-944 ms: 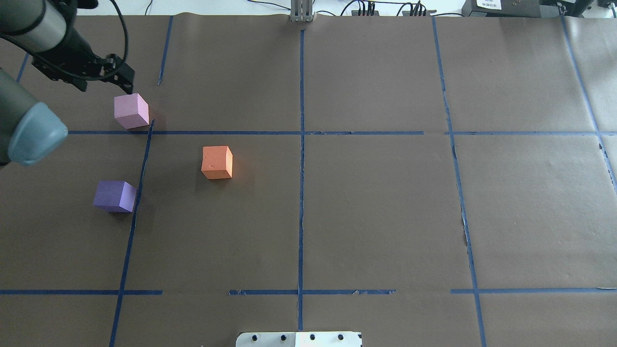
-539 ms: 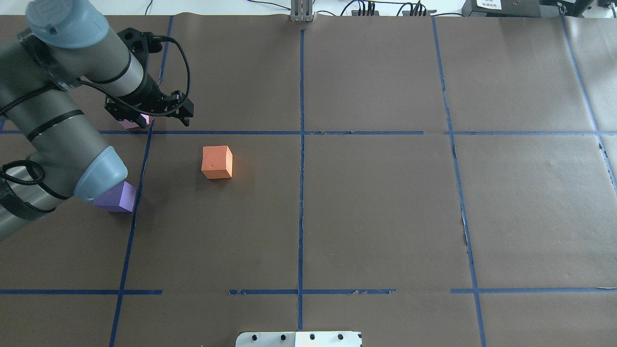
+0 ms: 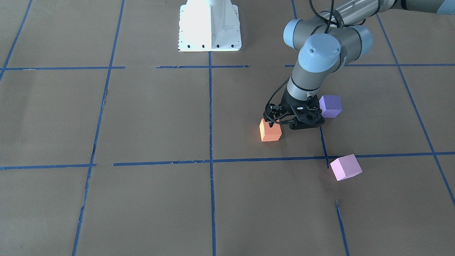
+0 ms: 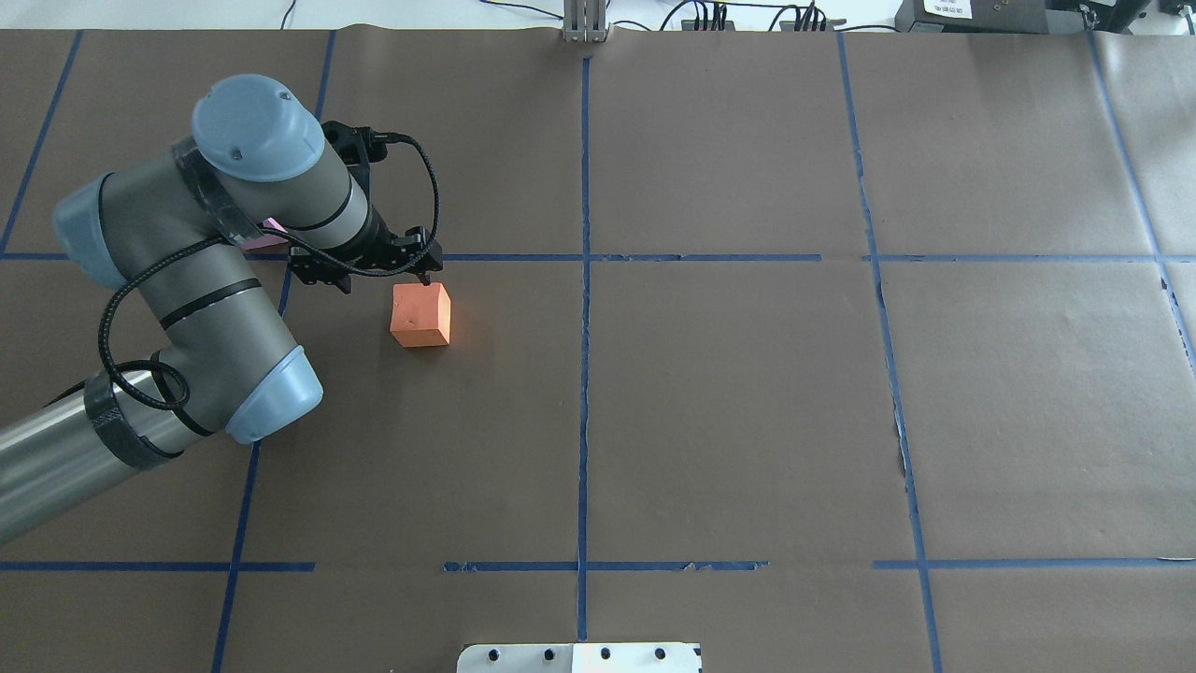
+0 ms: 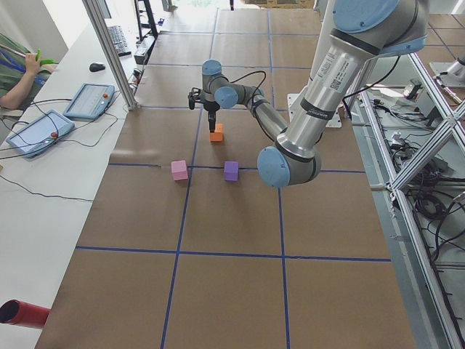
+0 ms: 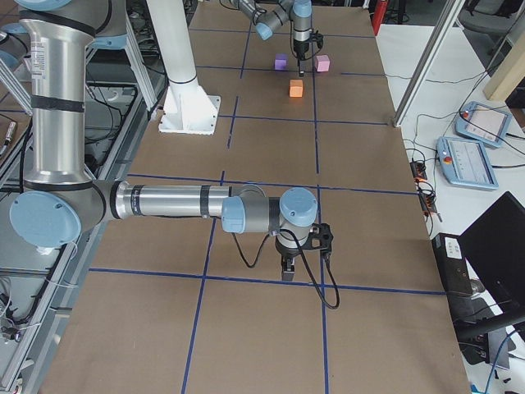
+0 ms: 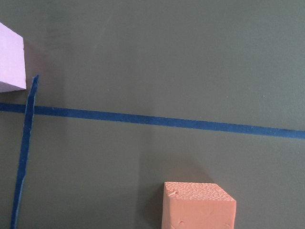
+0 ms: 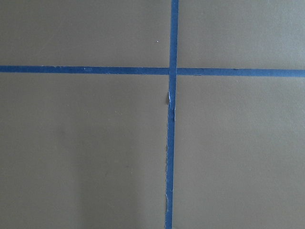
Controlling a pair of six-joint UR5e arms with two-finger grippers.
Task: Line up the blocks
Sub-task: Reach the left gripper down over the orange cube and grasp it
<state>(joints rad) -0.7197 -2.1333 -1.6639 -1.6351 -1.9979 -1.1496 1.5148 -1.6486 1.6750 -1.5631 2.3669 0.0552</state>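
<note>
The orange block [image 4: 420,315] sits left of the table's middle, but right of centre in the front view [image 3: 270,132] and the left wrist view [image 7: 198,207]. My left gripper [image 4: 427,274] hangs just over its far edge [image 3: 270,122], is open and holds nothing. The pale pink block [image 3: 345,167] lies farther out to the left; only a sliver shows under the arm [image 4: 273,241]. The violet block [image 3: 330,106] is hidden by the arm in the overhead view. My right gripper [image 6: 286,272] hangs over bare table far from the blocks and holds nothing; I cannot tell whether it is open or closed.
Blue tape lines [image 4: 584,280] divide the brown paper table into squares. The white robot base plate [image 3: 209,25] stands at the near edge. An operator and tablets [image 5: 87,102] are beyond the far edge, behind a metal post [image 5: 109,51].
My left arm swung from beside the pink block rightward and toward the robot, ending over the orange block. It now covers the violet block in the overhead view. No block moved.
</note>
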